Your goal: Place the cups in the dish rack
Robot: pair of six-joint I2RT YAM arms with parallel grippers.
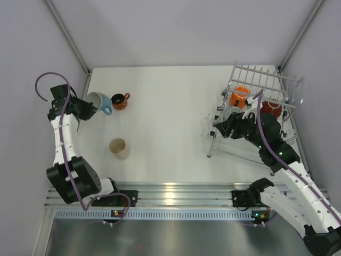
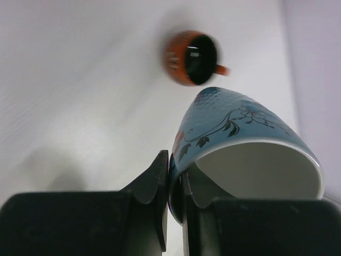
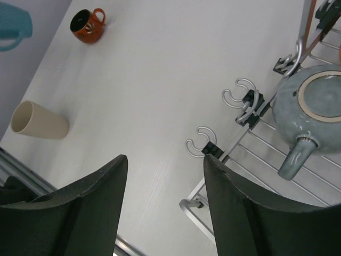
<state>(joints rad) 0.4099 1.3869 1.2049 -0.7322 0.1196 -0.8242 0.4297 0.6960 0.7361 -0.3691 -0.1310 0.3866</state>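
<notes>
Cups sit in two groups: three in the rack (image 1: 265, 80) on the right, two out on the table (image 1: 170, 106) to the left, with a third held above it. In the rack, the grey mug (image 3: 314, 109) rests upside down on the grid base, base ring up and handle sticking out sideways. The orange mug (image 1: 240, 96) is just behind it and the dark red mug (image 1: 272, 109) lies to the right.

The left gripper (image 2: 175, 186) is at the far left of the table, pinched tight on the rim of the blue mug (image 2: 240, 133). One finger is outside the wall and one inside, with only the thin wall between them. That mug is tipped, its white inside facing the wrist camera; it is clear of the table. The orange-red mug (image 2: 192, 57) stands just beyond it, black inside showing, apart from it. The cream mug (image 1: 118, 148) stands alone nearer the arm bases, well apart from both.

The right gripper (image 3: 165, 162) hangs over the table at the rack's near left corner. Its fingers (image 3: 98, 197) are spread partway with nothing between them, touching neither rack nor mug. The grey mug lies just to its right.
</notes>
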